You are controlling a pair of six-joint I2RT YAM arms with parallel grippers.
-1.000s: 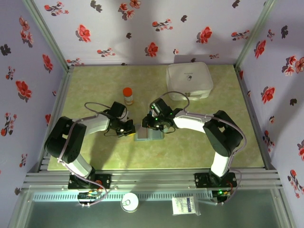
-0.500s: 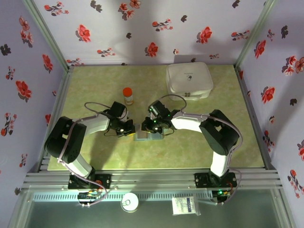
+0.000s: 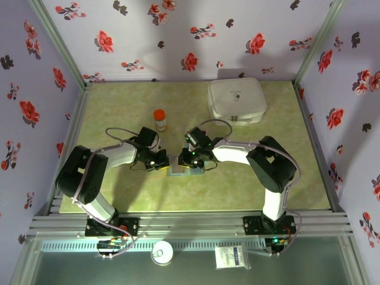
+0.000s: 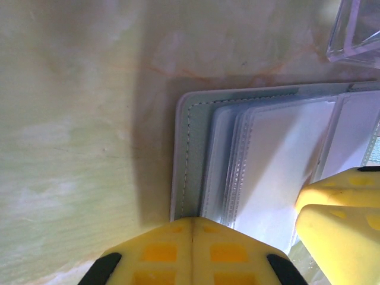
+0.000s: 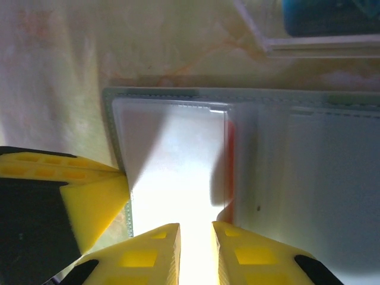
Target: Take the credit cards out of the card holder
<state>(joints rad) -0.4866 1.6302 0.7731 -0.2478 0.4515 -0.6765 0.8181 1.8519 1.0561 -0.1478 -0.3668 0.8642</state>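
The grey-blue card holder [image 3: 181, 167] lies open on the table between the two grippers, its clear sleeves [image 4: 279, 160] facing up. A thin red edge of one of the credit cards [image 5: 230, 155] shows inside a sleeve. My left gripper [image 4: 193, 221] is shut, and its tips rest on the near left edge of the card holder [image 4: 191, 148]. My right gripper [image 5: 196, 228] hovers over the bright sleeve [image 5: 172, 166]. Its jaws stand a narrow gap apart and I see nothing between them. The left gripper's fingers [image 5: 89, 199] show beside it.
A clear plastic tray [image 5: 309, 35] holding something dark blue sits just beyond the card holder. An orange-capped bottle [image 3: 160, 119] stands behind the left gripper. A large white rounded box [image 3: 236, 100] stands at the back right.
The right arm has come down a little over the card holder. The left arm has not moved.
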